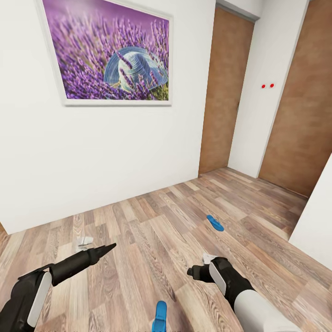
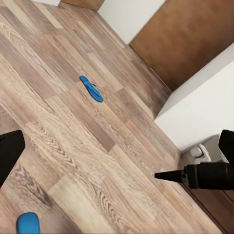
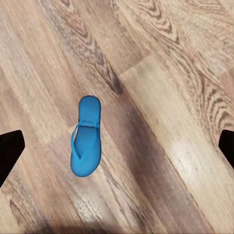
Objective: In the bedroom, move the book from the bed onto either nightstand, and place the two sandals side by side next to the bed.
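Two bright blue sandals lie apart on the wood-plank floor. One sandal rests further out towards the doors. The other sandal lies close in front of me, strap side up; its edge shows in the left wrist view. My right gripper hangs open above the near sandal, well clear of it. My left gripper is open over bare floor, fingers wide apart. The book, bed and nightstand are out of view.
A white wall with a framed lavender picture faces me. Brown wooden doors stand at the back right, and a white wall corner juts in at the right. Floor stretches between the sandals.
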Controlling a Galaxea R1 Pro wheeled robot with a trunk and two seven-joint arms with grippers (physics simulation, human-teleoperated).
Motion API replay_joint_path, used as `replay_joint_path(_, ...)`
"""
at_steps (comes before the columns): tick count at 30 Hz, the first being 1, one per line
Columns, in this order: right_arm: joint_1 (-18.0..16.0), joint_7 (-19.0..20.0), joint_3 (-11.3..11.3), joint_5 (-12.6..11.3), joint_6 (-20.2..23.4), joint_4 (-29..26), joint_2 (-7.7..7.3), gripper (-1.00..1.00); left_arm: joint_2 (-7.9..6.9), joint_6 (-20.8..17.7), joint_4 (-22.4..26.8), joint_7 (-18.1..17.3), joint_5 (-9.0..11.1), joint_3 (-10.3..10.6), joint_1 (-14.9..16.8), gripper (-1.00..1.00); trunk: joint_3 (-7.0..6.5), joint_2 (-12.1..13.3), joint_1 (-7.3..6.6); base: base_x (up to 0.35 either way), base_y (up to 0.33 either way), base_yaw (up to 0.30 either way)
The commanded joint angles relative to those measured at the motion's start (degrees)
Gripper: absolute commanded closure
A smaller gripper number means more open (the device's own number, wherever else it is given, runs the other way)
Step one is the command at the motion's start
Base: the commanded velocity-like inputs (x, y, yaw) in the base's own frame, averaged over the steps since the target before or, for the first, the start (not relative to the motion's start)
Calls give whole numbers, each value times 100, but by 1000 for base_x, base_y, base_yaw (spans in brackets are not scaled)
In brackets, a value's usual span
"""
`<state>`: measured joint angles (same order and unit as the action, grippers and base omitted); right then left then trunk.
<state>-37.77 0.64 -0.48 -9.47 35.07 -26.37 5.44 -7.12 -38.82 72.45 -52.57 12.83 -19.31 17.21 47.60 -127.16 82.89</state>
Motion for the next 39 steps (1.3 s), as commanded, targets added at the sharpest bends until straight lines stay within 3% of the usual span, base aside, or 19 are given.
replay_joint_path(1, -2, 1, -5, -20, 26, -8, 0, -100, 0, -38, -1, -7, 26, -3, 3, -100, 24, -44, 21, 0, 0, 0)
replay_joint_path(39, -2, 4, 0, -21, 26, -8, 0, -100, 78, -38, -3, -7, 25, -3, 4, -100, 706, -1568, 856, 0, 0, 0)
